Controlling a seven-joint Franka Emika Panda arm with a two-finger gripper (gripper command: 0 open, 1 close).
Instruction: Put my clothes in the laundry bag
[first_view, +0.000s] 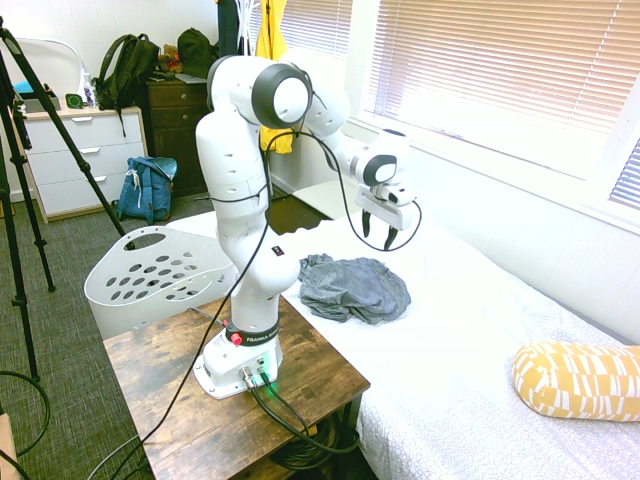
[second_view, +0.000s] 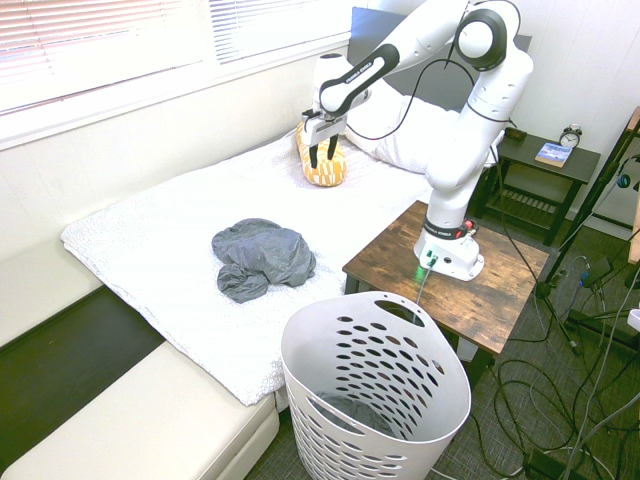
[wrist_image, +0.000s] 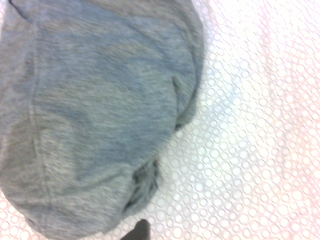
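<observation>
**Colours and patterns on the bed and around it**

The clothes (first_view: 353, 288) are dark grey with a bluish tint. The laundry bag (second_view: 378, 402) is white with rows of oval holes. The bed (first_view: 480, 370) cover is white, patterned with small circles. The pillow (first_view: 577, 379) is yellow with white dashes. The table (first_view: 170, 385) is brown wood.
</observation>
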